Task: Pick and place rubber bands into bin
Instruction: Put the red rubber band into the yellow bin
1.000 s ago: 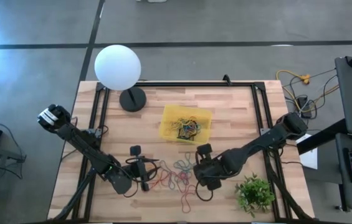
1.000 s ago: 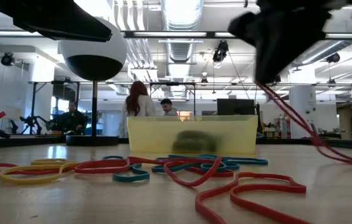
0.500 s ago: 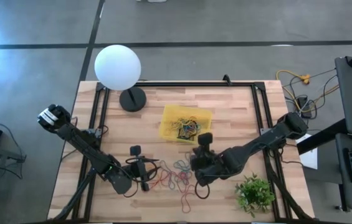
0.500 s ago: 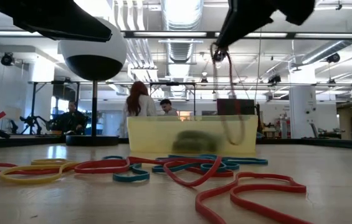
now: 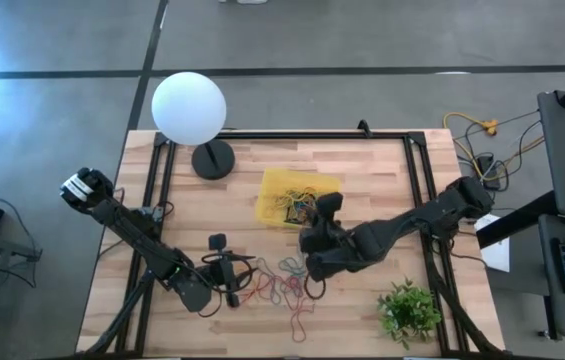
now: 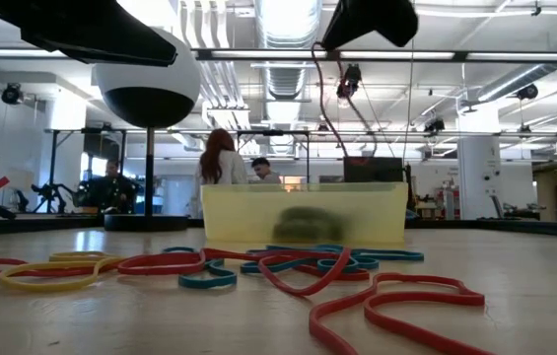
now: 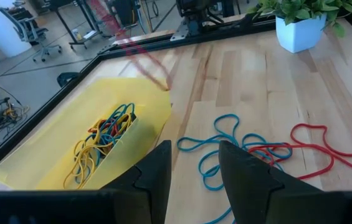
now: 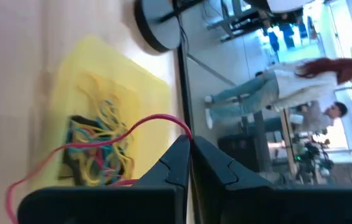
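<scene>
Right now one red rubber band point(image 8: 154, 121) hangs pinched between the pressed-together fingertips of the right gripper point(image 8: 189, 144), its long loop trailing down over the bin point(image 8: 110, 62). In the low view the same band point(image 6: 329, 84) dangles from that gripper point(image 6: 365, 20), held high above the table just in front of the bin point(image 6: 303, 212). From above, the right gripper point(image 5: 312, 232) sits at the near edge of the bin point(image 5: 284, 187), which lies around the middle of the wooden table point(image 5: 382, 180).

Inside the bin is a tangled heap of rubber bands point(image 7: 104, 137) — yellow, blue, red and black strands mixed together. More loose bands point(image 5: 280, 285) lie scattered on the table nearer the front edge: blue ones point(image 7: 222, 152) just beside the bin, red ones point(image 7: 316, 146) a little farther out, and a yellow one point(image 6: 51, 274) off to one side in the low view.

The left gripper point(image 5: 230, 278) is held still well above the front of the table beside the loose bands, its fingers point(image 7: 157, 171) spread apart with nothing between them.

Farther out stand a white globe lamp point(image 5: 189, 108) on a dark round base at the table's far left corner and a small green plant point(image 5: 409, 310) at the near right — in the room behind, people point(image 6: 221, 163) show at a distance.
</scene>
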